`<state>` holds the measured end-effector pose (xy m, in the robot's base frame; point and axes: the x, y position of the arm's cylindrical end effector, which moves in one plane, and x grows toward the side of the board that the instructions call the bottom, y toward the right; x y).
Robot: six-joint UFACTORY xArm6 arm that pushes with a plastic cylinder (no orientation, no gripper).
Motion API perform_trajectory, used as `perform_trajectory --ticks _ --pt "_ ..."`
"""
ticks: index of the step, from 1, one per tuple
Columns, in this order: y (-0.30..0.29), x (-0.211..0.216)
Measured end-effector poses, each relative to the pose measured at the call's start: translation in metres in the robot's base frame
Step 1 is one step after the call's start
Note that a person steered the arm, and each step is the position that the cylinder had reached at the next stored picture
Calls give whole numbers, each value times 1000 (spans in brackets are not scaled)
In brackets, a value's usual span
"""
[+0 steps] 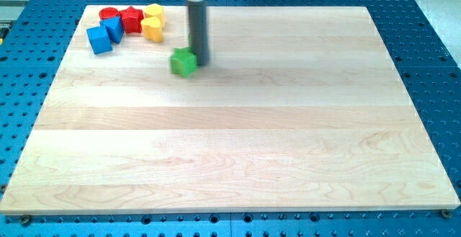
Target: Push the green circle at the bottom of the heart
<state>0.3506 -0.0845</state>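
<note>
A green block (184, 62) lies on the wooden board (238, 143), upper left of centre; its exact shape is hard to make out. My tip (199, 65) stands right against the green block's right side, touching or nearly touching it. A yellow heart (151, 29) lies in a cluster near the view's top left corner, up and to the left of the green block. The green block is well apart from the heart, below and to its right.
The cluster near the top left also holds a red circle (108, 13), a red star (131, 19), a second yellow block (155, 11), a blue block (113, 27) and a blue cube (99, 39). A blue perforated table surrounds the board.
</note>
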Motion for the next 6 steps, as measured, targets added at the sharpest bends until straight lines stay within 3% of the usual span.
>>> perform_trajectory --ticks 1,2,3,4,6 --pt "-15 -22" --pt "-8 18" --pt "59 4" --pt "57 -37" --pt "-40 -57"
